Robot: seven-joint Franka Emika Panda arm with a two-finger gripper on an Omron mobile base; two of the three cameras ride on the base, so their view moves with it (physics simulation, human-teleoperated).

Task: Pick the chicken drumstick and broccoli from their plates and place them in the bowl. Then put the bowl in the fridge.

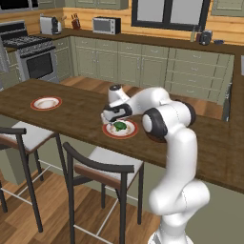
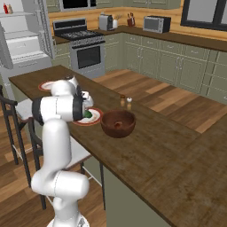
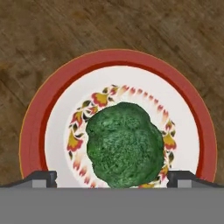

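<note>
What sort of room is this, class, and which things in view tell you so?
A home kitchen, rendered rather than real. The steel oven range, the microwave on the back counter, and the open fridge show it, as does the wooden island counter with food plates.

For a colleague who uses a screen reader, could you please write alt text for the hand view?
The green broccoli sits in the middle of a white, red-rimmed plate with a flower pattern, seen from directly above. The open gripper has one dark fingertip on each side of the floret, not touching it. The plate rests on a dark wooden counter.
</note>
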